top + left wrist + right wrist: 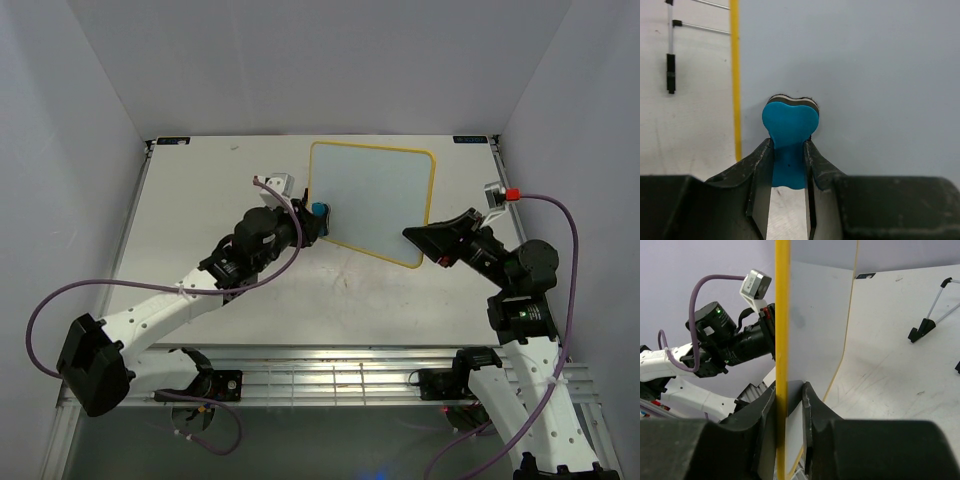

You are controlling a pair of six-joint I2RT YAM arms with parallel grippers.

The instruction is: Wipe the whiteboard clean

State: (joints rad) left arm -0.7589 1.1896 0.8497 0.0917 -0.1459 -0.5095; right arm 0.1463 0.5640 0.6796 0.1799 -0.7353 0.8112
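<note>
Gripping the whiteboard (370,200) by its right edge, the right gripper (420,238) has its two fingers closed on the thin yellow frame. In the right wrist view that frame (782,340) runs straight up between the fingers (760,415). It lies against the left one, and the board's pale face (815,330) slants away past the other.

From above, the board sits over the far middle of the table (200,200), between the two arms and skewed, its near right corner in the right gripper. I cannot tell whether its far edge rests on the table.

The left gripper (315,215) is at the board's left edge, clamped on a small blue bone-shaped eraser (320,210). In the left wrist view the fingers (760,165) pinch the eraser's narrow waist, and its rounded blue head (790,125) juts beyond the fingertips. The dark pad layer behind that head is pressed to the board face (865,75), just right of the yellow frame strip (734,75).

A thin wire leg with a black foot (671,70) shows over the table beyond that strip. A similar one (930,320) is in the right wrist view, well apart from the fingers.
</note>
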